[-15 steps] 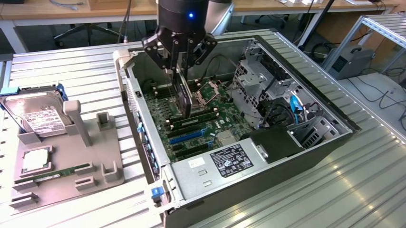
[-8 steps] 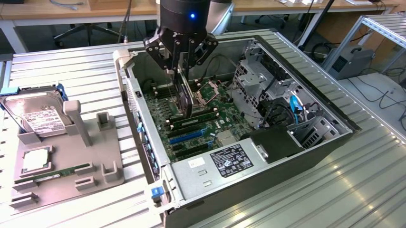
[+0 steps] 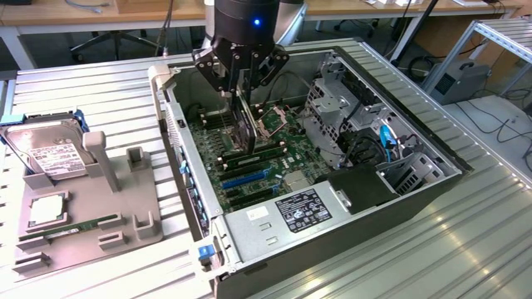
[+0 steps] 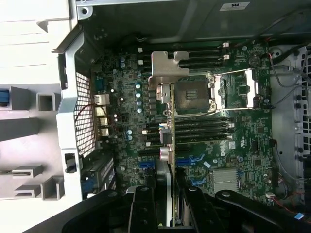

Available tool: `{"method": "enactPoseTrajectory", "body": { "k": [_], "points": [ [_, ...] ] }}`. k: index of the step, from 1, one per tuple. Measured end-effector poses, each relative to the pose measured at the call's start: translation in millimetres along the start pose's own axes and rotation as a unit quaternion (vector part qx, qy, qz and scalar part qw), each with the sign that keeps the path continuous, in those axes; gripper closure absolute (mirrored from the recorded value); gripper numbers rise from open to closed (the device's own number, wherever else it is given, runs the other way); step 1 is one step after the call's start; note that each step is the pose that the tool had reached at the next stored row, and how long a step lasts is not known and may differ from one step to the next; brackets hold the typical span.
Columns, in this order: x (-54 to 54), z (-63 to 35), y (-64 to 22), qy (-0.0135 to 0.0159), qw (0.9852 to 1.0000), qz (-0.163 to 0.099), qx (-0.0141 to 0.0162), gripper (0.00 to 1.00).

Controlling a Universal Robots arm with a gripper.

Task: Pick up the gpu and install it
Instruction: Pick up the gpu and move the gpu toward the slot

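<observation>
The tool (image 3: 241, 90) pinches the gpu (image 3: 246, 128) by its upper edge. The card hangs edge-on inside the open case (image 3: 399, 208), above the motherboard (image 3: 278, 165), with free room toward the drive cage (image 3: 332, 106). Its lower edge seems just clear of the slots (image 3: 245, 177).

**Labels sighted, no lettering legible**

- On the power supply housing (image 3: 249, 238), a black label (image 3: 303, 212) with white print and rows of small marks, too fine to read.
- On the hard drive (image 3: 35, 136), at the exterior view's left, a white label (image 3: 57, 159) with lines of dark print, unreadable.
- Just beside the black label, a small white sticker (image 3: 256, 213), illegible.
- On the case wall (image 4: 194, 19), a white tag (image 4: 234, 6) with a dark mark I cannot make out.
- The gpu (image 3: 246, 124) is edge-on, with no marking readable.
</observation>
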State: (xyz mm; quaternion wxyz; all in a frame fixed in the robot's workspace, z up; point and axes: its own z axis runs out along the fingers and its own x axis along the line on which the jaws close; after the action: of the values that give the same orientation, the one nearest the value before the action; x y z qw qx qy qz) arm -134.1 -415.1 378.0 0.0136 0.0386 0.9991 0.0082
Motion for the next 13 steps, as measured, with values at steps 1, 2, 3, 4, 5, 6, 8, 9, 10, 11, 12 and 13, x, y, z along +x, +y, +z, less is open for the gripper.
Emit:
{"method": "enactPoseTrajectory", "body": {
  "k": [1,2,3,4,5,6,8,9,10,11,12,13],
  "points": [
    [-0.5,0.2,0.0,0.0,1.0,0.0,0.0,0.73],
    [-1.0,0.3,0.1,0.0,1.0,0.0,0.0,0.73],
    [-1.4,0.5,0.1,0.0,1.0,0.0,0.0,0.73],
    [-1.9,0.7,0.2,0.0,1.0,0.0,0.0,0.73],
    [-2.4,0.8,0.2,0.0,1.0,0.0,0.0,0.73],
    [-2.8,1.0,0.2,0.0,1.0,0.0,0.0,0.73],
    [-3.8,1.3,0.3,0.0,1.0,0.0,0.0,0.73],
    [-4.5,1.6,0.3,0.0,1.0,0.0,0.0,0.73],
    [-5.1,1.8,0.4,0.0,1.0,0.0,0.0,0.73],
    [-5.6,2.0,0.4,0.0,1.0,0.0,0.0,0.73],
    [-6.0,2.1,0.4,0.0,1.0,0.0,0.0,0.73],
    [-6.5,2.3,0.5,0.0,1.0,0.0,0.0,0.73]
  ]
}}
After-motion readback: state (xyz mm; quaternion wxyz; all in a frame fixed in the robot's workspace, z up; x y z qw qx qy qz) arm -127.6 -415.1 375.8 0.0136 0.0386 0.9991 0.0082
